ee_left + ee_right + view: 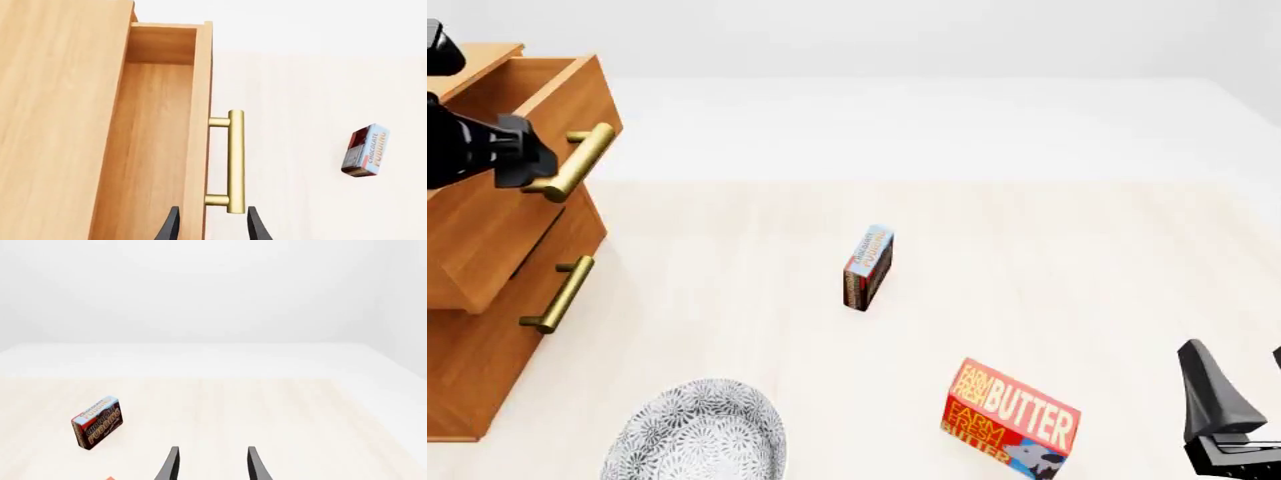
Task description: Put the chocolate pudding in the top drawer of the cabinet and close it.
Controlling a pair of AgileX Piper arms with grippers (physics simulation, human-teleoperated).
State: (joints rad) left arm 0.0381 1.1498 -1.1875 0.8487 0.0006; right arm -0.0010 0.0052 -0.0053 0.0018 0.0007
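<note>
At the far left stands the cabinet (481,330), its top drawer (541,100) pulled out and open. The left gripper (210,227) sits at the brass handle (571,165), fingers spread to either side of the bar's lower end without visibly clamping it, a pose suited to drawing the drawer out. Mid-table, well apart from the cabinet, the chocolate pudding (868,267) stands on edge, untouched. Nearer the front lie a patterned plate (701,435) and a butter box (1010,418). At the right, the right gripper (210,465) hangs open and empty, facing the pudding, probably ready to fetch it.
</note>
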